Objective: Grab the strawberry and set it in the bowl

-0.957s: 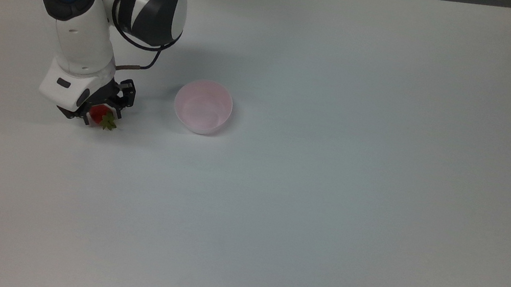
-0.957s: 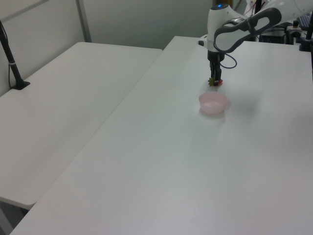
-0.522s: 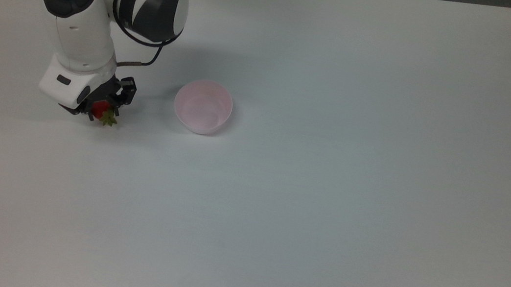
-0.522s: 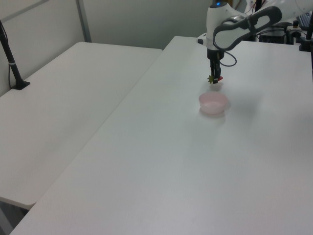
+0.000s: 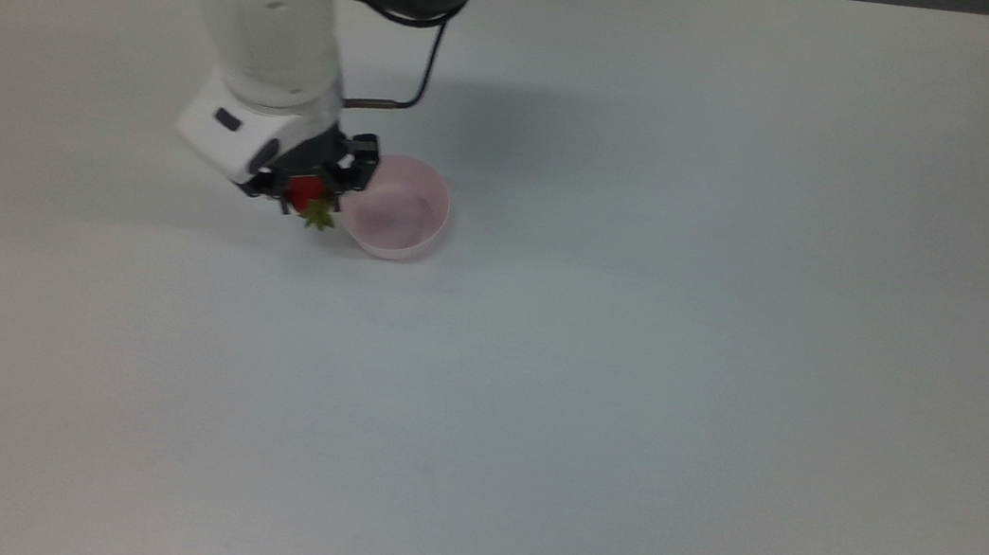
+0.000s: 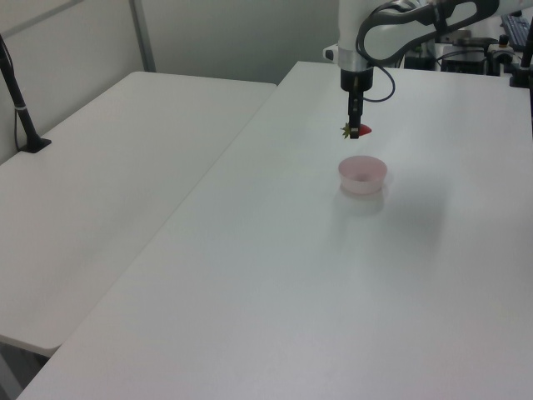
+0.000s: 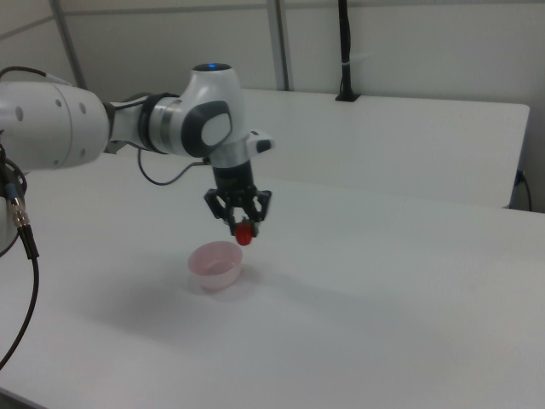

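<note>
The strawberry (image 5: 307, 193) hangs in the air, pinched between the two black fingers of the gripper (image 5: 310, 196), with its green cap sticking out toward the bottom of the top view. In the right view the strawberry (image 7: 244, 235) sits clear above the table, higher than the rim of the bowl (image 7: 216, 264) and just off toward the right view's right. In the left view the berry (image 6: 361, 130) and its leaves show on either side of the gripper's fingertips, well above the bowl (image 6: 363, 174). The pale pink bowl (image 5: 403, 208) stands upright on the white table (image 5: 640, 335), and from the top view the gripper's black fingers overlap its left rim. The white arm (image 5: 266, 18) reaches down from the top view's upper edge.
</note>
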